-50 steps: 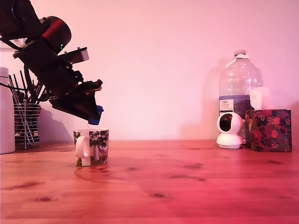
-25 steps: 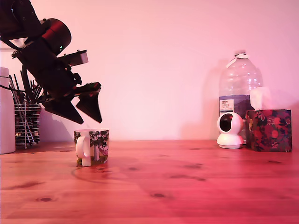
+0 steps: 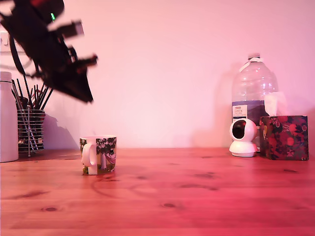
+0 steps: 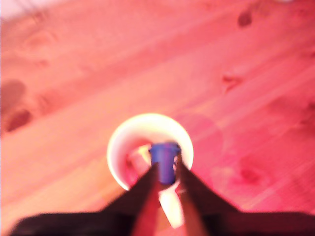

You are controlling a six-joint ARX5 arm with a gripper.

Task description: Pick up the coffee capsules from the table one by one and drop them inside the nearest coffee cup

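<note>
The coffee cup point(image 3: 98, 155), white with a green leafy print, stands on the wooden table point(image 3: 197, 196) at the exterior view's left. My gripper point(image 3: 86, 96) hangs blurred well above it and slightly left, with no blue showing at its tips. In the wrist view the dark fingers point(image 4: 147, 191) frame a small blue coffee capsule point(image 4: 165, 157) in line with the cup's white mouth point(image 4: 123, 142). That view is blurred. The capsule lies inside the cup and does not touch the fingers.
A wire-mesh utensil holder point(image 3: 30, 130) and a tall white cylinder point(image 3: 7, 118) stand behind the cup at the far left. At the exterior view's right are a water bottle point(image 3: 253, 93), a small white camera point(image 3: 242, 137) and a floral tissue box point(image 3: 284, 137).
A second ago the gripper held the blue capsule just above the cup. Half a second ago its jaws were apart with no capsule. Since then the arm has risen up and left.
</note>
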